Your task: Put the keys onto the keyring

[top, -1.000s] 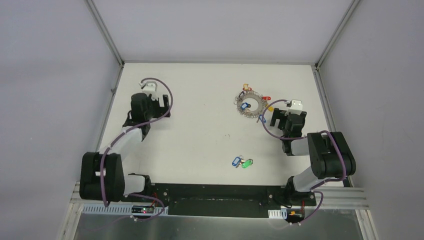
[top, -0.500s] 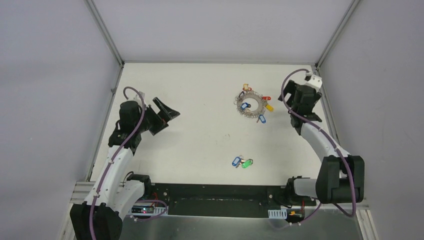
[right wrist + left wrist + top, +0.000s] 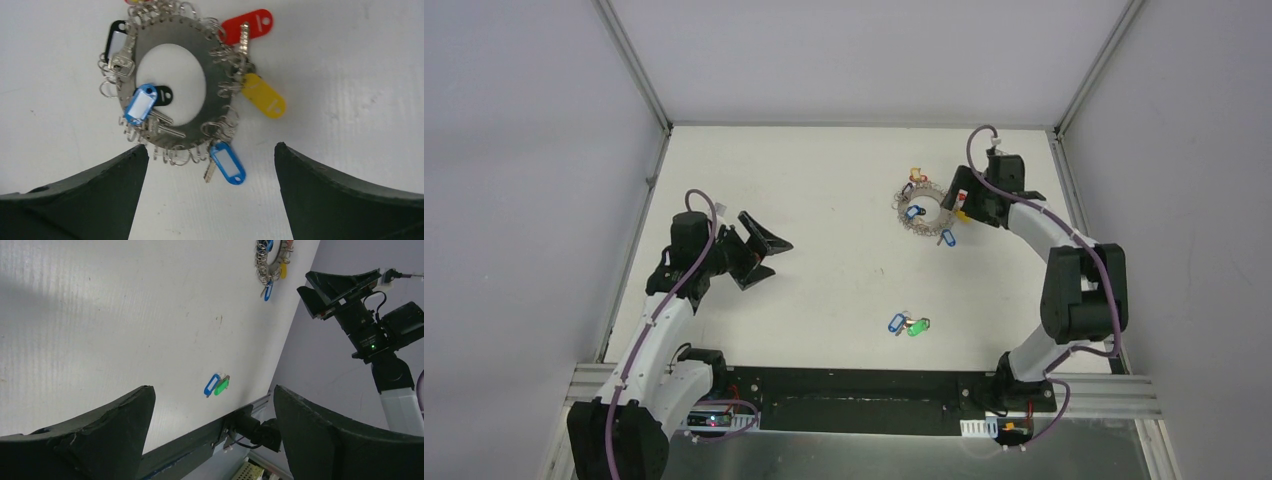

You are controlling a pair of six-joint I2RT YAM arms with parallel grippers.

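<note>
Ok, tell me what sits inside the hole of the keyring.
Mostly bare white table shows through the keyring. A blue tag and a black tag overlap its lower-left inner edge. The black tag's other end is hidden beneath the blue one.

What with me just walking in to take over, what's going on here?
Two robot arms, nothing held yet. The right gripper hangs over the keyring at the far side of the table, jaws wide open. The left gripper sits off to the left, jaws open too. The keys, tagged blue and green, lie loose nearer the arms' bases, not on the ring.
</note>
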